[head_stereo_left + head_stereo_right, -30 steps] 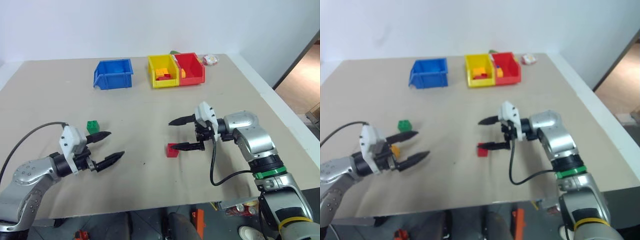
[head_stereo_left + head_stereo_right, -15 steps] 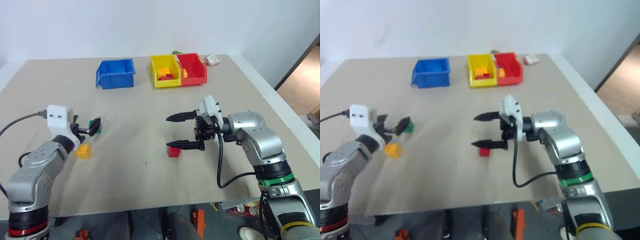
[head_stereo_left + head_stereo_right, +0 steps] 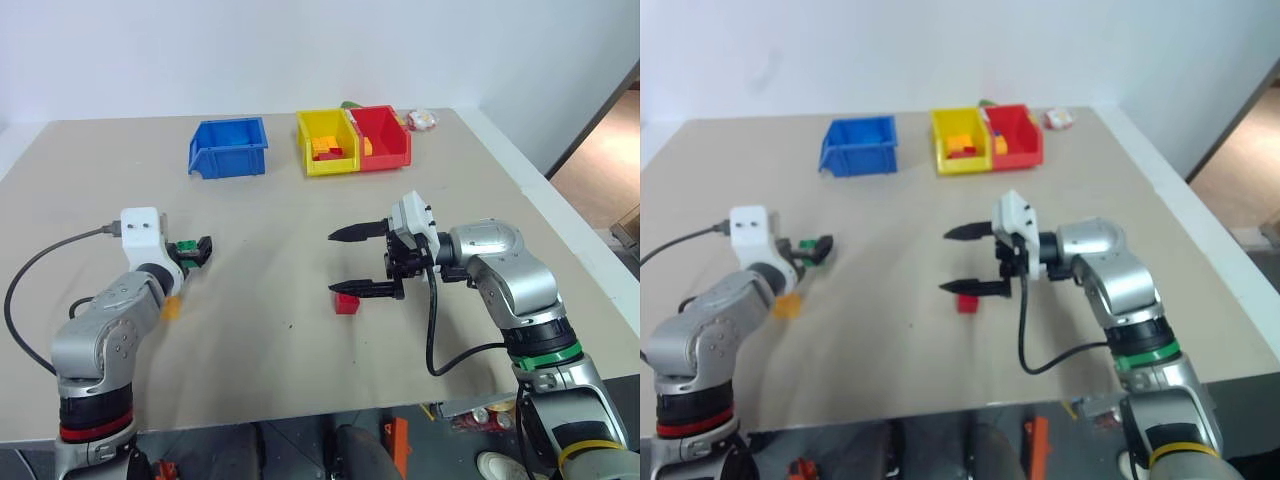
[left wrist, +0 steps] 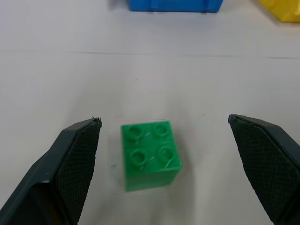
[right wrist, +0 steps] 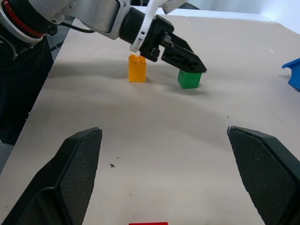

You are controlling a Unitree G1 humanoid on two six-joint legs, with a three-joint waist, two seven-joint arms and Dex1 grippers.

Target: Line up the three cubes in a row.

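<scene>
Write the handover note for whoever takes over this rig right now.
Left gripper: open, straddling the green cube, not gripping it.
Right gripper: open, above the red cube, holding nothing.
Yellow-orange cube: on the table, beside the left arm, close to the green one.
Done: nothing lined up; red sits well apart from the other two.
Left: grasp green, then bring all three cubes into one row.

Left tool (image 3: 200, 249) at green cube (image 3: 185, 249); right tool (image 3: 350, 262) over red cube (image 3: 347, 303).

no readable text, labels or numbers — none on anything
</scene>
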